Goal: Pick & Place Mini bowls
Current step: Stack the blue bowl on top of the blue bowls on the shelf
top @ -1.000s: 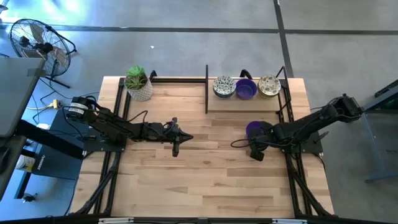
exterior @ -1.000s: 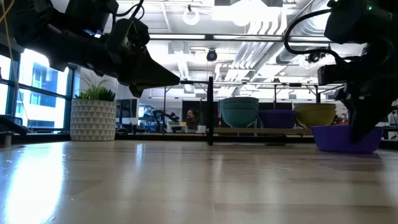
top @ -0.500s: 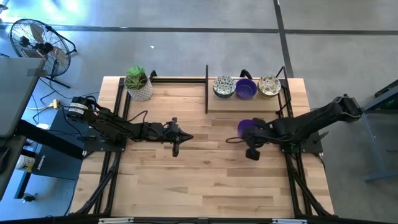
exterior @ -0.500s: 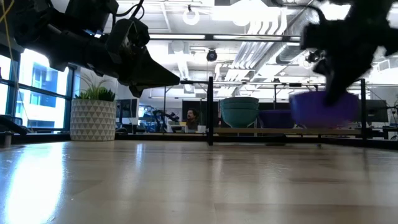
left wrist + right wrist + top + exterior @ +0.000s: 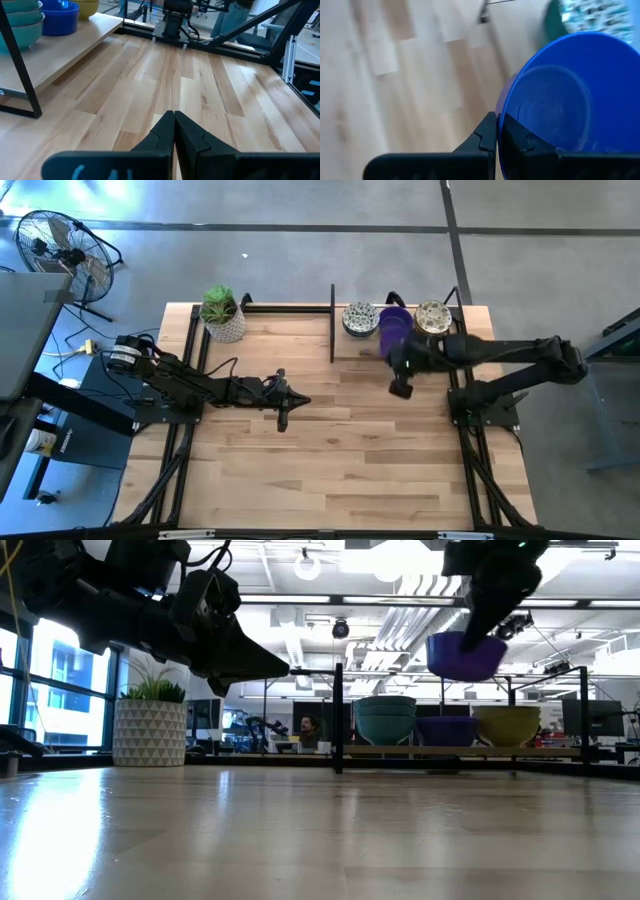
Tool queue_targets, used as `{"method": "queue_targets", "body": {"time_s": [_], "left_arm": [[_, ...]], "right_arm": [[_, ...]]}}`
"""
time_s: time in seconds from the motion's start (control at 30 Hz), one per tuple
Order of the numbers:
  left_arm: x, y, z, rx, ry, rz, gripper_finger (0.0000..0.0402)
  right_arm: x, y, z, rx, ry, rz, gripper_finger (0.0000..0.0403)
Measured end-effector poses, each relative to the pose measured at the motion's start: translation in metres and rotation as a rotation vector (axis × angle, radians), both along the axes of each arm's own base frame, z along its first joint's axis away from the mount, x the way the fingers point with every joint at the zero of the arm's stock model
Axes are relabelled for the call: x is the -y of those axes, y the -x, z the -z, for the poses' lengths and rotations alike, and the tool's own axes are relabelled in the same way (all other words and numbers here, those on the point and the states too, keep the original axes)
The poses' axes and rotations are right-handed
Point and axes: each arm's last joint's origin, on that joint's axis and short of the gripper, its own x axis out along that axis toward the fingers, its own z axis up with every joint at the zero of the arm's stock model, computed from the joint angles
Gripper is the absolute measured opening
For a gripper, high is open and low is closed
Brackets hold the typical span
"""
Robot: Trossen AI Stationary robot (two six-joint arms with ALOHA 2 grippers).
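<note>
A glossy purple mini bowl (image 5: 465, 655) hangs high over the table in my right gripper (image 5: 497, 127), which is shut on it. In the high view this bowl (image 5: 388, 340) sits just at the near edge of a raised wooden shelf (image 5: 390, 350). On that shelf stand a speckled bowl (image 5: 360, 318), a second purple bowl (image 5: 399, 318) and a cream speckled bowl (image 5: 432, 317). My left gripper (image 5: 283, 418) is shut and touches nothing; it hovers over the middle-left of the table. My right gripper pinches the purple bowl's rim (image 5: 501, 111) between its two fingers, one finger inside the bowl and one outside. It comes at the rim from above. The bowl is lifted clear of table and shelf and hangs about upright below the fingers (image 5: 480, 625).
A white pot with a green plant (image 5: 223, 315) stands at the far left corner. A black upright post (image 5: 332, 330) marks the shelf's left end, and black rails (image 5: 460, 330) run along its right side. Bare wooden tabletop (image 5: 340, 460) lies toward the near edge.
My right gripper, shut on the purple bowl, has lifted it off the table at the right side and carried it up, leftward and toward the far edge, to the shelf's near edge. The bowl now hangs well above the shelf bowls.
</note>
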Motion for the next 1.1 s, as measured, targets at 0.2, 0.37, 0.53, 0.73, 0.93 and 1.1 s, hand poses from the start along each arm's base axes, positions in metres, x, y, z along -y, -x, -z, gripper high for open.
{"method": "queue_targets", "body": {"time_s": [0.2, 0.37, 0.53, 0.73, 0.93, 1.1], "left_arm": [[0.000, 0.000, 0.000, 0.000, 0.007, 0.001, 0.0003], [0.000, 0.000, -0.001, 0.007, 0.008, 0.002, 0.0003], [0.000, 0.000, -0.001, 0.010, 0.008, 0.001, 0.0003], [0.000, 0.000, -0.001, 0.009, 0.008, 0.001, 0.0003], [0.000, 0.000, -0.001, 0.009, 0.008, 0.001, 0.0003], [0.000, 0.000, -0.001, 0.008, 0.008, 0.001, 0.0003]], "right_arm": [[0.055, 0.007, -0.004, -0.010, 0.028, 0.030, 0.0002], [0.092, 0.011, 0.004, -0.040, 0.020, 0.035, 0.0001], [0.119, 0.008, 0.022, -0.101, -0.006, 0.030, 0.0002], [0.139, 0.006, 0.037, -0.144, -0.016, 0.037, 0.0002], [0.150, 0.008, 0.040, -0.110, -0.046, 0.055, 0.0002], [0.154, 0.010, 0.040, -0.081, -0.061, 0.060, 0.0002]]}}
